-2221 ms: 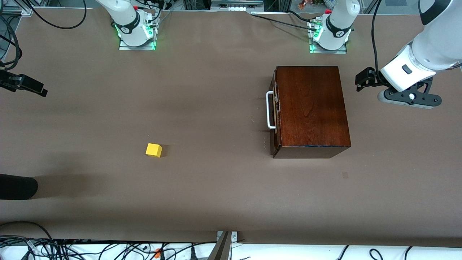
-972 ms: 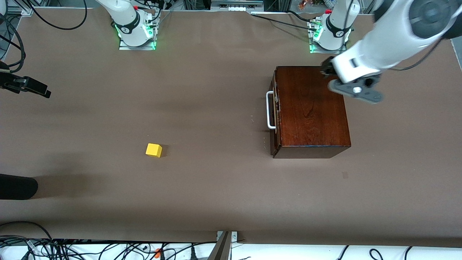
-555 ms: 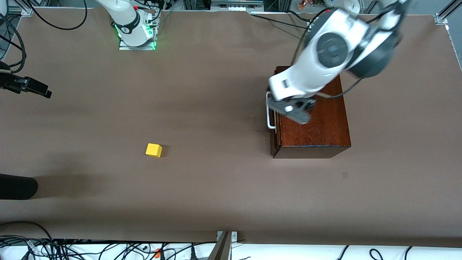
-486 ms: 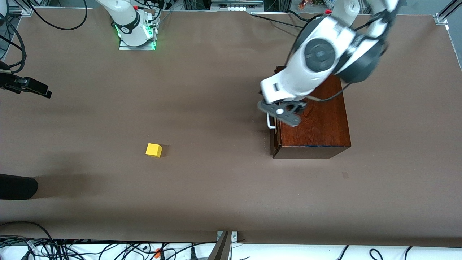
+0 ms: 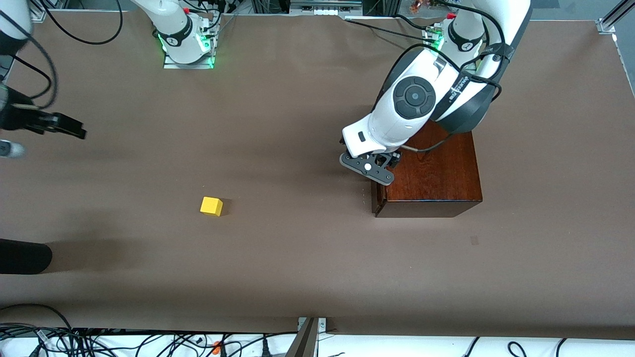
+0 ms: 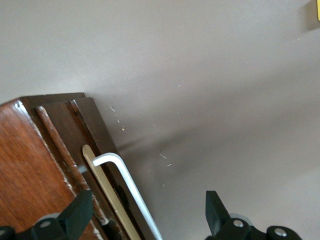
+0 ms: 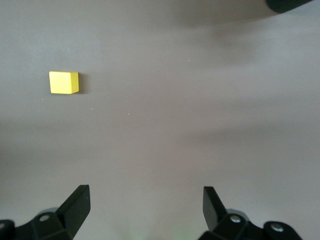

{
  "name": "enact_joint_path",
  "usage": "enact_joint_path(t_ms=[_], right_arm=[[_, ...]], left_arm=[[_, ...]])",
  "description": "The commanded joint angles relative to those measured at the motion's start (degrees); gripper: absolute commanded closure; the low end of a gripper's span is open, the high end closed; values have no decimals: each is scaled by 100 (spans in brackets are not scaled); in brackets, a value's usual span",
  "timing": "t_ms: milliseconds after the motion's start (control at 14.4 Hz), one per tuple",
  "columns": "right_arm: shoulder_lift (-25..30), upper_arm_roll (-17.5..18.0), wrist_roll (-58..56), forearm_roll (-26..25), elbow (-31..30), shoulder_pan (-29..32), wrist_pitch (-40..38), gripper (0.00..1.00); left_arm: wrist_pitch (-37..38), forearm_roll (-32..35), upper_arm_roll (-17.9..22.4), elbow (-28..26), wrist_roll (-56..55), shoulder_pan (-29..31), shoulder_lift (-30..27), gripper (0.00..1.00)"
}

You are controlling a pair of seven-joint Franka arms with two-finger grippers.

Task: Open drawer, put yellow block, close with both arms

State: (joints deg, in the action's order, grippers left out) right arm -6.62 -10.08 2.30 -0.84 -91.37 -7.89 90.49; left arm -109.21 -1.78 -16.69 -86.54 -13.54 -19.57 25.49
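Note:
The dark wooden box [image 5: 436, 173] stands toward the left arm's end of the table, with its drawer [image 6: 75, 145] pushed in. My left gripper [image 5: 369, 166] hangs over the drawer's white bar handle [image 6: 127, 187], which its hand hides in the front view. In the left wrist view the left gripper [image 6: 147, 212] is open, its two fingers straddling the handle without touching it. The yellow block [image 5: 211, 206] lies on the bare table toward the right arm's end. My right gripper [image 5: 69, 130] hovers open at that end, well apart from the yellow block [image 7: 63, 82].
A black rounded object [image 5: 25, 256] juts in at the right arm's end, nearer the front camera than the block. Cables [image 5: 124, 342] run along the table's near edge. Both green-lit bases [image 5: 187, 47] stand at the table's robot edge.
My left arm swung from beside the box, across its top, down to the drawer handle. The right gripper crept a little toward the table's middle. Block and box stayed put.

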Motion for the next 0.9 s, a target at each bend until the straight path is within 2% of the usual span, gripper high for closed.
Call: enact_joint_path(t_ms=[0,416,833], right_arm=[[-50,-20,51,-4,93,-64,-75,0],[-41,-29,51,-12,101,-46,-66,0],[3,-55,60,5,110,-20,-58,0]], left_arm=[[102,763,34,68,-963,-441,70,0],[146,2469,34,-222,-2775,-1102,491,0],[251,2814,61,-328,-3410,-1137,677,0]])
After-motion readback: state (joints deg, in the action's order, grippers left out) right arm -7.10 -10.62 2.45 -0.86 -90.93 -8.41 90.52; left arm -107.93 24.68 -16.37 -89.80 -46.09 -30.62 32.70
